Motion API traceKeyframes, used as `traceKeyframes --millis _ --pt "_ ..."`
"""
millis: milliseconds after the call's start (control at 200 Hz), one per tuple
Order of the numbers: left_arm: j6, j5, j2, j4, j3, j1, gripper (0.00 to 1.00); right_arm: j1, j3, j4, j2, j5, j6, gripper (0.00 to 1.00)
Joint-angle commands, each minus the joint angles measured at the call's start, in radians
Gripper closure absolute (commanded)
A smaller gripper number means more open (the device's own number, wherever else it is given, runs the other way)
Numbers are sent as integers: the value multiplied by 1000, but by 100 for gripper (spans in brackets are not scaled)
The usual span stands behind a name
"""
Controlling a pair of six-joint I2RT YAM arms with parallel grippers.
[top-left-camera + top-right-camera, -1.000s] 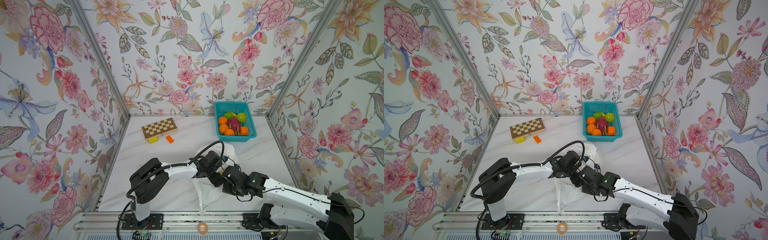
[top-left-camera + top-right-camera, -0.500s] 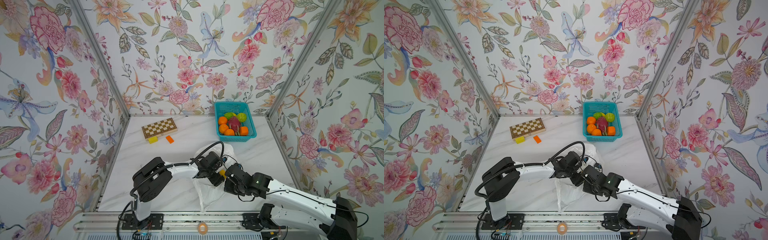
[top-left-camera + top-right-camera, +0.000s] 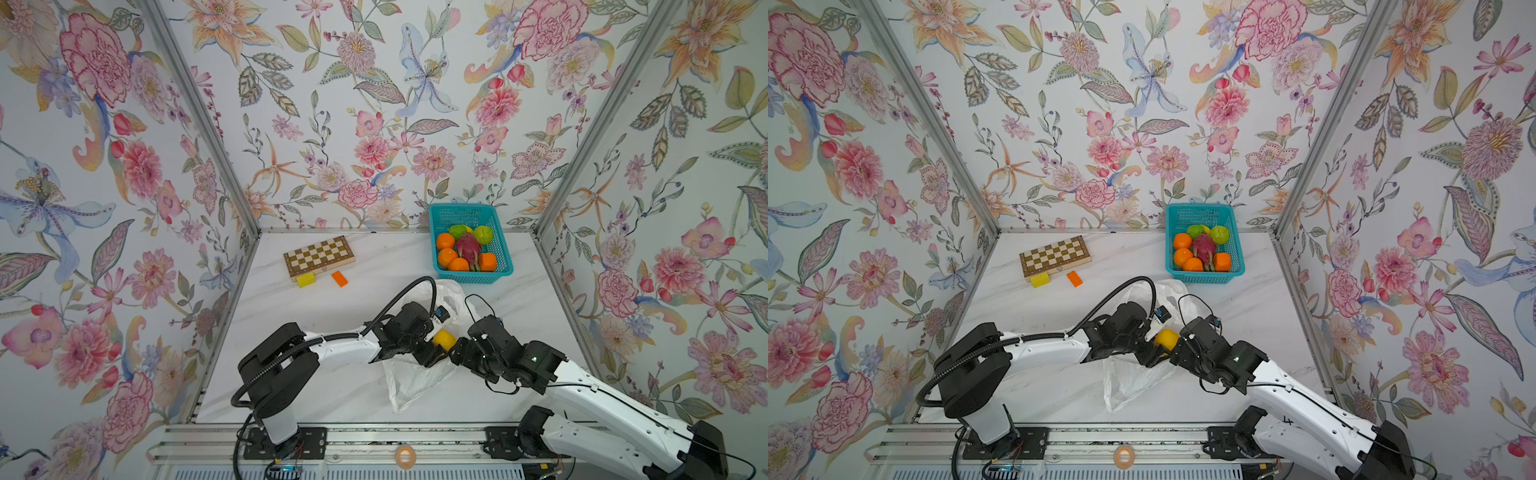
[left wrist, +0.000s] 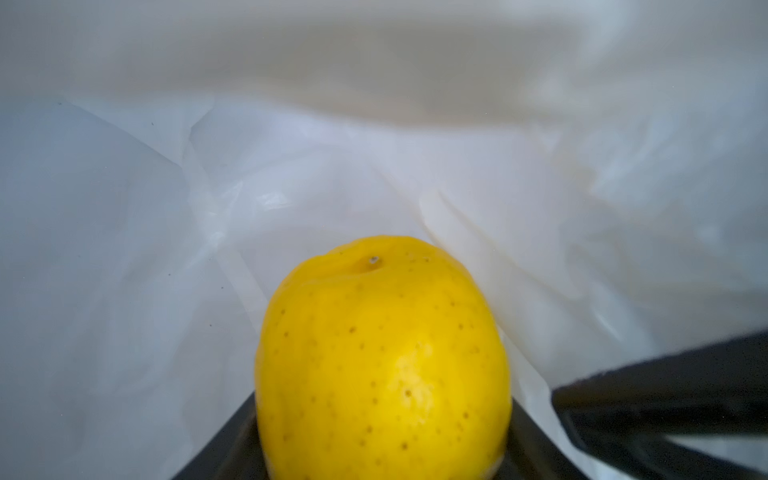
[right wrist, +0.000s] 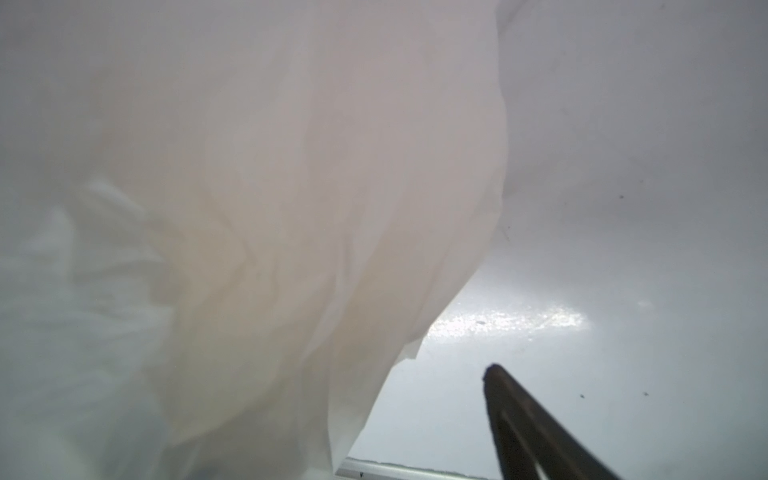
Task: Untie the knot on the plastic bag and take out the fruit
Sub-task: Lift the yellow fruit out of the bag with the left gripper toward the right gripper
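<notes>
Left gripper [image 3: 439,350] clenched on the yellow fruit [image 3: 445,339], over the crumpled plastic bag [image 3: 415,384] that lies on the table [image 3: 332,307] between the two arms; in the left wrist view the fruit sits between the jaws with white plastic behind it. Right gripper [image 3: 457,353] released, just beside the fruit, its one visible finger [image 5: 536,432] clear of the plastic. Other fruit [image 3: 468,250] lies in the teal basket [image 3: 465,212] by the back wall

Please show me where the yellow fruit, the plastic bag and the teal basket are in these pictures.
yellow fruit [image 4: 382,357]: left wrist view, middle of its speckled skin.
plastic bag [image 3: 411,382]: in a top view, its flat part nearest the camera.
teal basket [image 3: 473,277]: in a top view, its near wall.
</notes>
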Motion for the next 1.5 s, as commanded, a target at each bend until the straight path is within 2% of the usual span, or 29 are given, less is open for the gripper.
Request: traceKeyframes --millis 0,175,325,645,896,1046,1266,1496 --pt "-4 -13 -33 53 -24 10 43 -60 55 -18 -8 7 -58 10" --pt "3 -7 -42 89 -35 10 43 -146 97 -18 57 -5 -94 9" --pt "4 -21 -58 99 -47 13 43 -163 96 -18 96 6 -102 14" --pt "30 -57 -112 125 -86 15 43 -213 48 -31 149 -42 -111 14" --pt "38 -57 -152 216 -146 26 42 -213 61 -42 87 -49 -125 11" --pt "45 -59 -191 196 -142 32 42 -213 88 -55 11 -67 -122 1" --pt "66 -40 -210 199 -143 39 41 -213 148 -57 -95 -60 -131 1" --pt "55 -47 -243 227 -163 40 41 -213 300 -46 -97 -34 -191 1"
